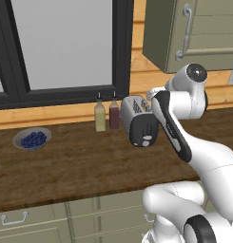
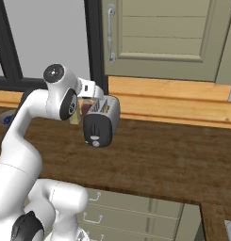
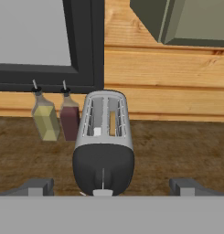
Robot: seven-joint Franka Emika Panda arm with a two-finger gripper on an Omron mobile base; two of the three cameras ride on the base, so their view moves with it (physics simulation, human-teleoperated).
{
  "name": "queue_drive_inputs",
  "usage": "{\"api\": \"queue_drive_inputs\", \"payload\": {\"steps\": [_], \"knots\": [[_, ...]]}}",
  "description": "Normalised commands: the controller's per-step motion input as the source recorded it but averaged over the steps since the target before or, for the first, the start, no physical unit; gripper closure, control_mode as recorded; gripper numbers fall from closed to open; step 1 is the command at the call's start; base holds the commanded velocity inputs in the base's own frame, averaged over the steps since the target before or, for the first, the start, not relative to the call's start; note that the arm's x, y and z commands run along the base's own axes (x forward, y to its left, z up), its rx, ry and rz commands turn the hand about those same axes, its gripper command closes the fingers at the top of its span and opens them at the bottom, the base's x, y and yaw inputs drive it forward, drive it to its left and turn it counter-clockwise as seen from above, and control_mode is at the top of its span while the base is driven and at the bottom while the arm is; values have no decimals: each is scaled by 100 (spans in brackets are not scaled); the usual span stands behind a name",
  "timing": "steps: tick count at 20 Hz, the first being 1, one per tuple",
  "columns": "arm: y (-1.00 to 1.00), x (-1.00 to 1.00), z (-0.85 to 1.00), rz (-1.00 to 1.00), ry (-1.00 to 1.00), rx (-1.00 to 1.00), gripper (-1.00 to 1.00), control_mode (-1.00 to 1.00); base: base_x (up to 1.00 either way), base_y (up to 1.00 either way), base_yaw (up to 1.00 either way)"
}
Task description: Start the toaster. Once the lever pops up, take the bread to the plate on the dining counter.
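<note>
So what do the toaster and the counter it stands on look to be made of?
The toaster looks like polished metal, shiny silver with light streaks; its end panel seems matte black plastic. The worktop looks like dark stained wood, judging by the visible grain.

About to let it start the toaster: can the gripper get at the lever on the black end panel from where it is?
Probably yes. The gripper is open, the toaster is centred between its fingertips, and the lever faces it with nothing between.
</note>
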Motion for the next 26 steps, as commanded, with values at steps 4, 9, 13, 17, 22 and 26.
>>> {"api": "queue_drive_inputs", "payload": {"steps": [4,9,13,17,22,26], "knots": [[0,0,0,0,0,0,-100,-100,0,0,0],[0,0,0,0,0,0,-100,-100,0,0,0],[0,0,0,0,0,0,-100,-100,0,0,0],[0,0,0,0,0,0,-100,-100,0,0,0],[0,0,0,0,0,0,-100,-100,0,0,0],[0,0,0,0,0,0,-100,-100,0,0,0]]}}
